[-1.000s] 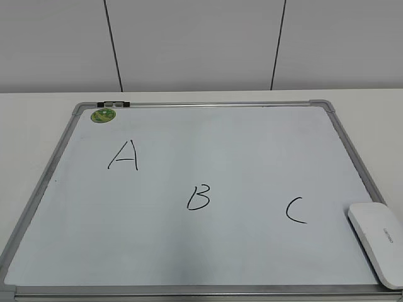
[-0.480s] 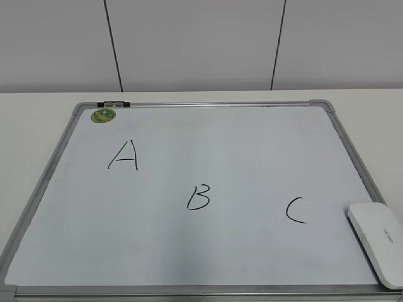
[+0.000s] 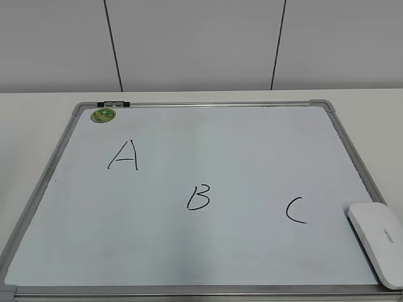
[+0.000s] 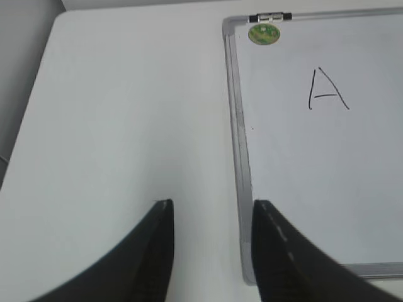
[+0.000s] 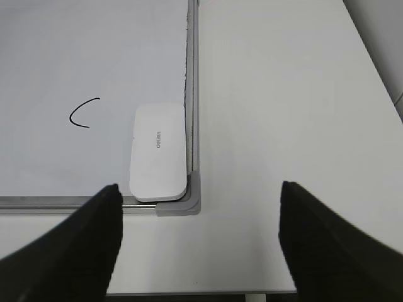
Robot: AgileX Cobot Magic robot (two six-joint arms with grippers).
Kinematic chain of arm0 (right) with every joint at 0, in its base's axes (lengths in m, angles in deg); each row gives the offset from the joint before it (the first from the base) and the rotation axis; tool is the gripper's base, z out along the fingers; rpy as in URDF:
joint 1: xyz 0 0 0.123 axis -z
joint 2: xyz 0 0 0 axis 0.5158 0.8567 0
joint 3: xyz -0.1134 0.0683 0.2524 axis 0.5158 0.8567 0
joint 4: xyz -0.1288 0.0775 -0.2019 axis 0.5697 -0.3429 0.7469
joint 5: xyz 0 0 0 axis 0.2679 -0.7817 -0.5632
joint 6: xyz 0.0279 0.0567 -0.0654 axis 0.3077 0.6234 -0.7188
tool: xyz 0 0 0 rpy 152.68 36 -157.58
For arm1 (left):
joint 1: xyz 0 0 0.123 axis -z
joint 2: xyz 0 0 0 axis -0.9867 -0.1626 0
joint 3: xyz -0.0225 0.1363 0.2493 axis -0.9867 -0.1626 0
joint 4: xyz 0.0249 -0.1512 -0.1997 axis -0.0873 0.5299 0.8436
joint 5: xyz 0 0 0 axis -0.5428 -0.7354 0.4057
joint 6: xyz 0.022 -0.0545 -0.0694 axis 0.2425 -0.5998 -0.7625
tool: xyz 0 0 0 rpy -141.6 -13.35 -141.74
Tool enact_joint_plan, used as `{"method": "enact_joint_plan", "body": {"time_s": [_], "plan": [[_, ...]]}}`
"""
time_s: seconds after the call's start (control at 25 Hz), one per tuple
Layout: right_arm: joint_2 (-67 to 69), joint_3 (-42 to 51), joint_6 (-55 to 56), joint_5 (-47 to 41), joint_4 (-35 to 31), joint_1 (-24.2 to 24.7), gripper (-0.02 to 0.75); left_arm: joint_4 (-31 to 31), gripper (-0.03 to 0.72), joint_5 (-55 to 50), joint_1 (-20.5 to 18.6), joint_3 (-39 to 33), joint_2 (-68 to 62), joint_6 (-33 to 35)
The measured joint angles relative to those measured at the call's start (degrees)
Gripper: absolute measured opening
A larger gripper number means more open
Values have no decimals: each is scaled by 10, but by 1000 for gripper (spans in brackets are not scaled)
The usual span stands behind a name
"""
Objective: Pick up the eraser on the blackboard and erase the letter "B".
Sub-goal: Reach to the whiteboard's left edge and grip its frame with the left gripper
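Note:
The blackboard (image 3: 208, 126) is a pale whiteboard with a grey frame, lying flat on the table. The black letter "B" (image 3: 198, 197) is at its middle, between "A" (image 3: 123, 155) and "C" (image 3: 295, 210). The white eraser (image 3: 378, 241) lies in the board's near right corner; it also shows in the right wrist view (image 5: 158, 153). My right gripper (image 5: 200, 192) is open and empty, above the table just in front of that corner. My left gripper (image 4: 211, 206) is open and empty over the board's near left frame (image 4: 243, 189). Neither gripper shows in the exterior view.
A small round green magnet (image 3: 103, 115) sits at the board's far left corner, next to a metal clip (image 3: 113, 104). The white table (image 4: 126, 126) extends left of the board and right of it (image 5: 283, 94). The table's front edge (image 5: 201, 292) is close below my right gripper.

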Motion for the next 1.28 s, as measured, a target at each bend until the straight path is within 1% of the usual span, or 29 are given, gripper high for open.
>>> {"method": "enact_joint_plan", "body": {"time_s": [0.24,0.56,0.76,0.88,1.04,1.28], "plan": [[0,0,0,0,0,0,573,11,312,0,0,85,-205,0],[0,0,0,0,0,0,574,20,312,-50,0,269,-459,0],[0,0,0,0,0,0,573,25,312,-94,0,382,-572,0],[0,0,0,0,0,0,573,37,312,-120,0,431,-626,2],[0,0,0,0,0,0,573,46,312,-131,0,451,-679,7],[0,0,0,0,0,0,574,63,312,-134,0,450,-750,8]]}}
